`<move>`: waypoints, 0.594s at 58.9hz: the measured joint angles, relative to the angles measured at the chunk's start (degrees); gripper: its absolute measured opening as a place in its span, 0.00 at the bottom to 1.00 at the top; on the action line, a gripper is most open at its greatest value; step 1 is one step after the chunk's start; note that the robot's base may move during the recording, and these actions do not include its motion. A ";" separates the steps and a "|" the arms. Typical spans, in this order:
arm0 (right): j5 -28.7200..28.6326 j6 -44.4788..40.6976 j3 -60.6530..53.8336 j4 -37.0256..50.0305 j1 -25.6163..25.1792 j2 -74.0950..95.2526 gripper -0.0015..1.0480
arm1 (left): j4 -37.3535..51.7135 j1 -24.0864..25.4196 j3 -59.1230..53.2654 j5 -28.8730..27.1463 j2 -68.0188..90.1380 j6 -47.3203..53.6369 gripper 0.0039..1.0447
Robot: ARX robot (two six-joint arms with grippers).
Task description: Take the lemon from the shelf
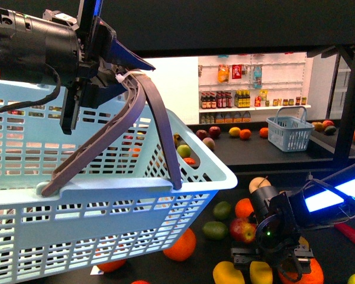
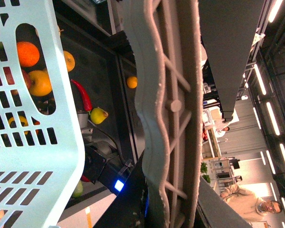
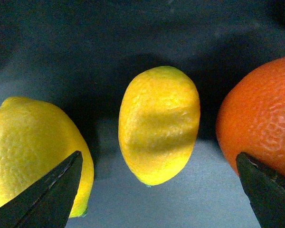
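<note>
A lemon (image 3: 159, 124) lies on the shelf's dark tray (image 3: 85, 38), centred between the spread fingertips (image 3: 52, 194) of my open right gripper (image 3: 159, 190), which touch nothing. A second lemon (image 3: 33, 152) lies beside one fingertip and an orange (image 3: 261, 118) beside the other. In the front view my right gripper (image 1: 272, 260) hangs low over the lemons (image 1: 260, 273) on the tray (image 1: 319, 177). My left gripper (image 1: 106, 65) is shut on the grey basket handle (image 1: 106, 142) and holds the light-blue basket (image 1: 106, 219) up at the left. The handle (image 2: 171, 95) runs down the middle of the left wrist view.
Oranges (image 1: 180, 245), a red apple (image 1: 242, 229), limes (image 1: 215, 229) and a red chilli (image 1: 352, 234) lie around the lemons. A black shelf post (image 1: 349, 106) stands at the right. A second blue basket (image 1: 290, 131) and white wall shelves of bottles (image 1: 254, 89) are behind.
</note>
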 joint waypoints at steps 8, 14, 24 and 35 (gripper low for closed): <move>0.17 -0.02 1.92 -1.01 0.11 1.95 0.93 | 0.00 0.00 0.00 0.00 0.00 0.00 0.11; 0.17 0.00 3.32 -1.81 0.15 3.30 0.93 | 0.00 0.00 0.00 0.00 0.00 0.00 0.11; 0.37 0.02 8.15 -4.13 0.15 6.58 0.93 | 0.00 0.00 0.00 0.02 0.00 0.00 0.11; 0.42 0.15 15.82 -7.69 -0.07 10.95 0.93 | 0.00 0.00 0.00 0.00 0.00 0.00 0.11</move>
